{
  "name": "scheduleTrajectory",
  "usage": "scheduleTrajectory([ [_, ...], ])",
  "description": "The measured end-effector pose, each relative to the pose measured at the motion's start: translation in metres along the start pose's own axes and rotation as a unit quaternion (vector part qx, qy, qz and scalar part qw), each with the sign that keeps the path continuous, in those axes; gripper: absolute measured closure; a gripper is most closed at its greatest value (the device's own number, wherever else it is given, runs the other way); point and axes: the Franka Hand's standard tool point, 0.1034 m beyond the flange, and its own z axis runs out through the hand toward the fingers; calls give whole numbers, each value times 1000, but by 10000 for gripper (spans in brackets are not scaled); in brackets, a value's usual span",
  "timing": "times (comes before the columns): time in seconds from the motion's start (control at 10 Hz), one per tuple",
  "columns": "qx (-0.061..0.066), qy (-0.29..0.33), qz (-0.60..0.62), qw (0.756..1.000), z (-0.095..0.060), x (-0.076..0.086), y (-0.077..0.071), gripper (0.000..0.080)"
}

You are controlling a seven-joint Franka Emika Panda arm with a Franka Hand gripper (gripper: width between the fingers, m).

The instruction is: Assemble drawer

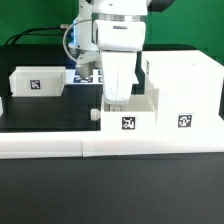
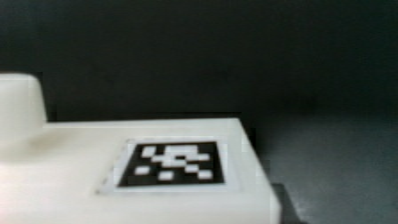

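Observation:
The tall open-fronted box casing [image 1: 182, 88] stands at the exterior view's right, with a tag low on its front. One small knobbed tray [image 1: 128, 118] sits against its left side, knob [image 1: 95, 113] pointing to the exterior view's left. My gripper [image 1: 115, 98] reaches straight down onto this tray's rear wall; its fingertips are hidden, so I cannot see the gap. The second tray [image 1: 35, 82] rests at the far left. The wrist view shows a white tagged face [image 2: 175, 163] very close, with a rounded white piece [image 2: 18, 100] beside it.
The long low white L-shaped bar [image 1: 110, 146] runs along the front of the black table. The marker board [image 1: 88, 77] lies behind the arm, between the two trays.

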Motion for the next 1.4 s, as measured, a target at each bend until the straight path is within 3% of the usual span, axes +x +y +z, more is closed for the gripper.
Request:
scheduleTrajectory([
  [0.6,1,-4,-6,1000,0,-1,0,757],
  [1.0,21,-10,-7,1000,0,-3,-1,757],
  [1.4,22,-11,-12,1000,0,-2,-1,757],
])
